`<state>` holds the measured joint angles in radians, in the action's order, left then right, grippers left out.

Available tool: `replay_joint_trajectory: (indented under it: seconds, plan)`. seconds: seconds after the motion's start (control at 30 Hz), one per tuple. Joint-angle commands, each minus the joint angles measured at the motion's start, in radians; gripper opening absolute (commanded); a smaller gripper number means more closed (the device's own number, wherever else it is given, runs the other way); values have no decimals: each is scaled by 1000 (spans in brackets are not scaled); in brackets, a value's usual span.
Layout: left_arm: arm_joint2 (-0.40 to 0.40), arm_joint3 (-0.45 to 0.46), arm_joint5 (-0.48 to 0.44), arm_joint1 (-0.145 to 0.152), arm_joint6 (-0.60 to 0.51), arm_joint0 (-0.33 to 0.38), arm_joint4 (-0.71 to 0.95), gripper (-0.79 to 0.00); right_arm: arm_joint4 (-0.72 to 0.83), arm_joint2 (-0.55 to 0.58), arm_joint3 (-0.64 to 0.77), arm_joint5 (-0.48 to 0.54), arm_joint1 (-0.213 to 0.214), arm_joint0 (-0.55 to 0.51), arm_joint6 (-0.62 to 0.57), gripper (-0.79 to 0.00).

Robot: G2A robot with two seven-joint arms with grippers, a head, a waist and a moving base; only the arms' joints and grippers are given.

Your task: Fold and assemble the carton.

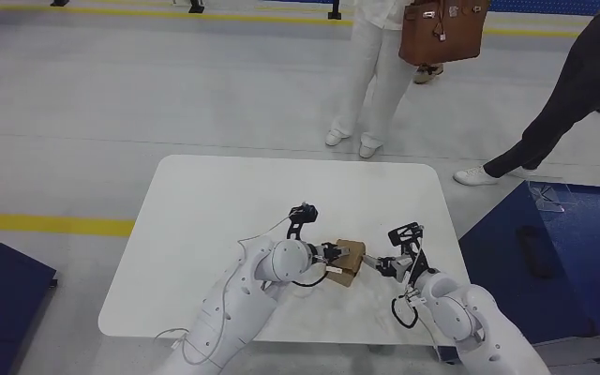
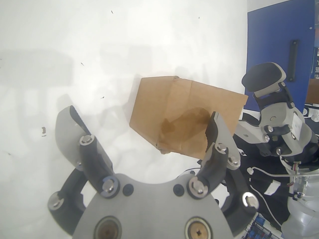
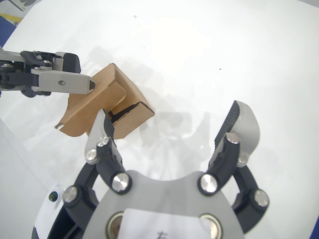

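As your white table (image 1: 234, 206) holds the half-folded brown carton (image 1: 349, 260) toward its 4 o'clock, your left gripper (image 2: 143, 115) at the carton's 9 o'clock, fingers spread, one on a flap, right gripper (image 3: 169, 110) at its 3 o'clock, equally spread, one finger at the open end

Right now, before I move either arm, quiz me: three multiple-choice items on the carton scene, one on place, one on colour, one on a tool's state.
1. Where is the carton? A. between the two tools B. on the floor C. in a person's hand
2. Its colour? A. white B. blue C. brown
3. The right tool is: A. shut on the carton B. open C. shut, empty
Key: 1A, it lies on the table between left tool and right tool; 2C, plain brown card; 3B, it stands wide open.
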<state>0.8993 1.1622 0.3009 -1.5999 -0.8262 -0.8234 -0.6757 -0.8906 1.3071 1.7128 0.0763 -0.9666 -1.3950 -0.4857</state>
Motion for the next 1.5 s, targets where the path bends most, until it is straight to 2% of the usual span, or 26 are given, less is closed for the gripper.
replay_joint_trajectory:
  seconds: [0.0, 0.4, 1.13, 1.3, 1.47]
  plan:
    - [2, 2, 0, 1, -4, -1, 1, 0, -6, -14, -3, -9, -4, 8, 2, 0]
    - [-3, -17, 0, -1, -20, 8, 9, 0, -26, -29, -31, -11, -16, 32, -9, 0]
    - [-29, -68, -3, -17, 23, 15, 34, 0, -50, -79, -88, -8, -44, 62, 38, 0]
    - [-28, -85, 1, -18, 15, 21, 37, 0, -20, -64, -86, -3, -47, 72, 25, 0]
    - [-8, -54, -6, -13, 20, 17, 42, 0, 10, -41, -74, -3, -48, 75, 4, 0]
